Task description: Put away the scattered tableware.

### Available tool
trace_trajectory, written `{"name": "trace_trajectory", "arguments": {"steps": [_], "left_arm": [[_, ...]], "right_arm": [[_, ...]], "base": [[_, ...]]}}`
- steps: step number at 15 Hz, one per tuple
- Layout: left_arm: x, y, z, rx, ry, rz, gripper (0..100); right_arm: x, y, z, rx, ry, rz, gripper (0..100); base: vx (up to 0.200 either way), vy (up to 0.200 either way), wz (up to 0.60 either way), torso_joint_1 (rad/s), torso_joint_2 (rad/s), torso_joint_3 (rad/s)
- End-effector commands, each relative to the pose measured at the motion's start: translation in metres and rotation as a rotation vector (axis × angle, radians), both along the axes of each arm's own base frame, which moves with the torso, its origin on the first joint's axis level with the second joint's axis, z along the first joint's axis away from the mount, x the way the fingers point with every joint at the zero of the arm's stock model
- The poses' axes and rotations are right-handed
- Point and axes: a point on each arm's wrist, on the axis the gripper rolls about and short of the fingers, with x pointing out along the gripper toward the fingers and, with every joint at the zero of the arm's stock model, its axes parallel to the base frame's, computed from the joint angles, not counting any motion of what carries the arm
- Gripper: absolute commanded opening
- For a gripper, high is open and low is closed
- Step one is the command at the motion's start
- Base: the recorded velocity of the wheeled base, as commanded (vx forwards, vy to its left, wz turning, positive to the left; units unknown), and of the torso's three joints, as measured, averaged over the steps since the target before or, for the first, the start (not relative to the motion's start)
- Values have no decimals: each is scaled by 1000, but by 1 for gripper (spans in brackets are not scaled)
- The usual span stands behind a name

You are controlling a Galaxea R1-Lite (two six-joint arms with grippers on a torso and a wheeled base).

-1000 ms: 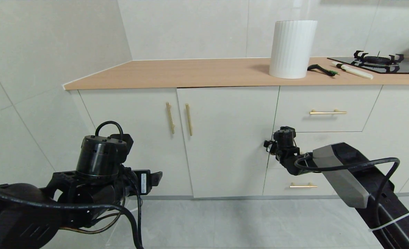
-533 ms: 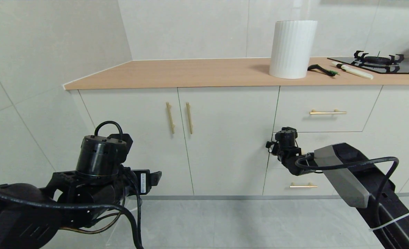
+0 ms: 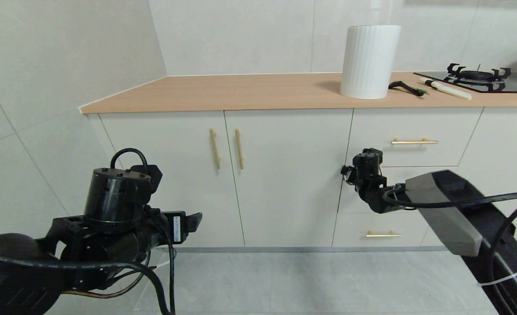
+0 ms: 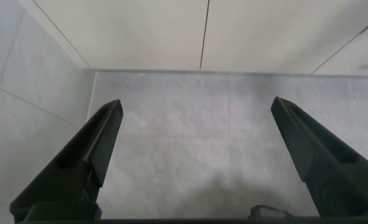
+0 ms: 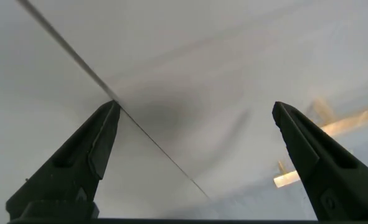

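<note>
Two pieces of tableware lie on the wooden worktop (image 3: 241, 92), both to the right of the single white ribbed canister (image 3: 369, 61). The black-handled utensil (image 3: 406, 88) rests just beside the canister's base. The white-handled utensil (image 3: 445, 88) lies a little farther right, along the near edge of the gas hob (image 3: 481, 78). Neither touches a gripper; both grippers hang well below the worktop.

Under the worktop are two cupboard doors, each with one upright gold handle (the left door handle (image 3: 214, 148) and the right door handle (image 3: 239, 148) stand close together at the middle seam). The drawer stack to their right has two level gold pulls in sight, the upper drawer pull (image 3: 414, 141) and the lower drawer pull (image 3: 383, 235).

The head view places the arms. The left gripper (image 3: 193, 221) is low, in front of the left door, and the right gripper (image 3: 348, 171) is close to the seam between the right door and the drawers. The right arm crosses in front of the middle drawer.

The wrist views settle the fingers: each gripper has its two fingers spread wide and holds nothing. Between the left pair is the grey floor tile (image 4: 196, 162) where it meets the foot of the cabinet. Between the right pair is the pale cabinet front (image 5: 221, 62) with a dark seam (image 5: 152, 149) running across it, and a blurred gold pull off to one side.
</note>
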Motion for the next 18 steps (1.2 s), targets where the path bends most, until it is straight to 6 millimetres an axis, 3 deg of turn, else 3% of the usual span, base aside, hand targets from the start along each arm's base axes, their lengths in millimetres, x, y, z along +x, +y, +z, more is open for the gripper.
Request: {"name": "trace_trajectory", "arguments": {"steps": [1,2,3,4,6,7,8,10,11,12,15,18], "left_arm": [[-20,6,24,-40,-87,-13,100],[-30,10,31,-48,-118,-20,100],[-44,17,38,-50,-150,-26,100],[-57,23,37,-55,-161,-26,100],[-91,40,38,-74,-211,-26,100],[-107,47,40,-80,-246,-29,100],[-128,57,39,-82,-288,-35,100],[-156,70,35,-50,-328,-55,100],[-185,85,28,-9,-353,-73,100],[-199,92,25,-1,-354,-50,100],[-228,106,15,10,-393,10,100],[-255,112,-3,125,-441,101,100]], "right_arm": [[-84,14,115,39,-67,137,100],[-118,14,139,45,-90,201,100],[-171,11,167,19,-118,282,100],[-210,1,182,-37,-126,307,100],[-288,-29,195,-119,-143,324,100],[-317,-40,198,-128,-165,323,100],[-350,-55,200,-143,-198,313,100],[-394,-75,198,-178,-256,292,100],[-441,-92,188,-273,-307,275,100],[-471,-103,180,-332,-345,265,100],[-541,-126,162,-457,-379,150,100],[-586,-137,145,-465,-351,124,100]], "base": [[0,0,0,0,0,0],[0,0,0,0,0,0],[0,0,0,0,0,0],[0,0,0,0,0,0],[0,0,0,0,0,0],[0,0,0,0,0,0],[0,0,0,0,0,0],[0,0,0,0,0,0],[0,0,0,0,0,0],[0,0,0,0,0,0],[0,0,0,0,0,0],[0,0,0,0,0,0]]}}
